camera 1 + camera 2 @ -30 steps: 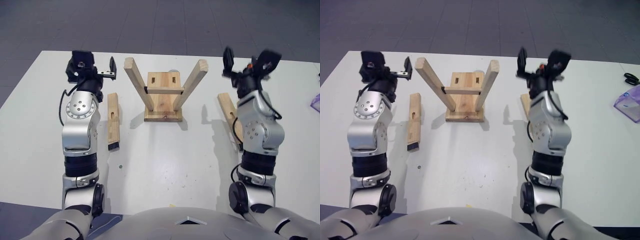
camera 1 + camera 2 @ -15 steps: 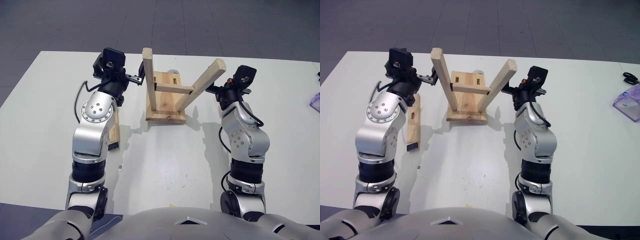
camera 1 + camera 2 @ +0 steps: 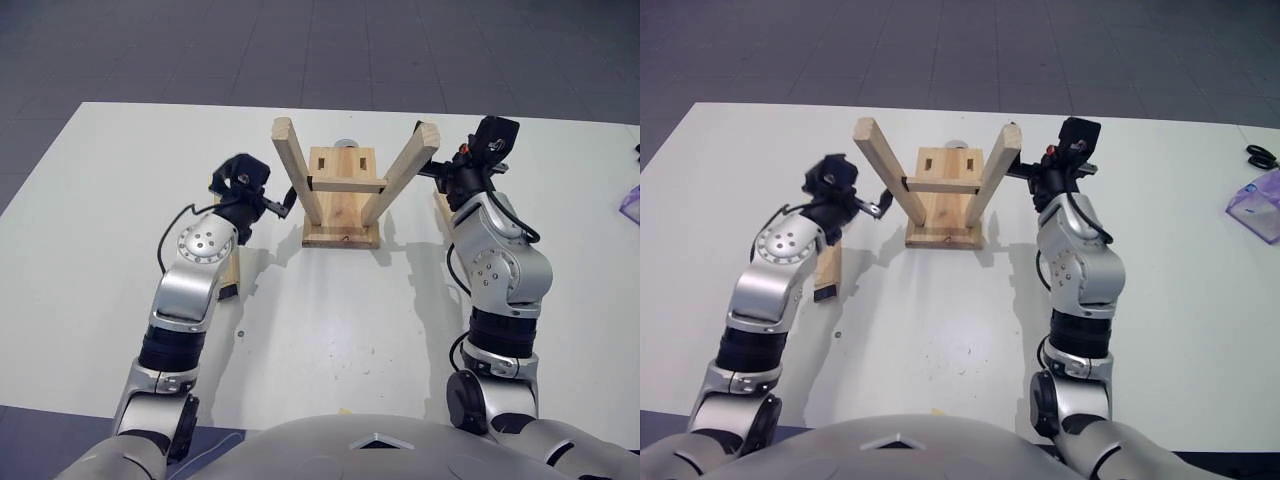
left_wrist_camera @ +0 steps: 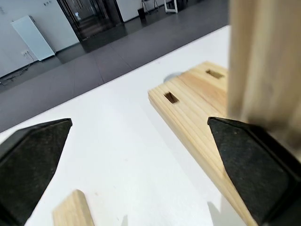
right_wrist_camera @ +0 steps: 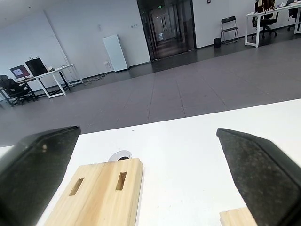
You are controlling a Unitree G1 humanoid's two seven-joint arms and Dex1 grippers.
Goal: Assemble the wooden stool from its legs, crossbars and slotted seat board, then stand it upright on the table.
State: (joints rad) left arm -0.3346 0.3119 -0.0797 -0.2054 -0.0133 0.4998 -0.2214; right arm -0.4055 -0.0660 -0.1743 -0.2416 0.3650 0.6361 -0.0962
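- Stool, half built, stands between the two sets of jaws. Its seat board [image 3: 342, 210] lies flat on the table [image 3: 330, 330]. Two legs rise from the board in a V, joined by a crossbar [image 3: 348, 186].
- Left jaws are spread wide and grip nothing. The left leg [image 3: 298, 172] stands just beside one finger [image 4: 254, 169]; I cannot tell whether they touch.
- Right jaws are also spread wide and grip nothing. They hang just outside the upper part of the right leg [image 3: 400, 175].
- Ahead of the right jaws, the far end of the board shows two slots [image 5: 121, 180].
- Just past that end a small round disc [image 5: 123, 155] sits in the table.
- Behind the left jaws, under the forearm, a loose leg [image 3: 827, 272] lies flat.
- Under the right jaws a second loose leg [image 3: 440, 207] lies flat, mostly hidden by the arm.
- Well out to the right of the right jaws, scissors [image 3: 1262, 155] and a purple bag [image 3: 1258, 208] lie at the table's edge.
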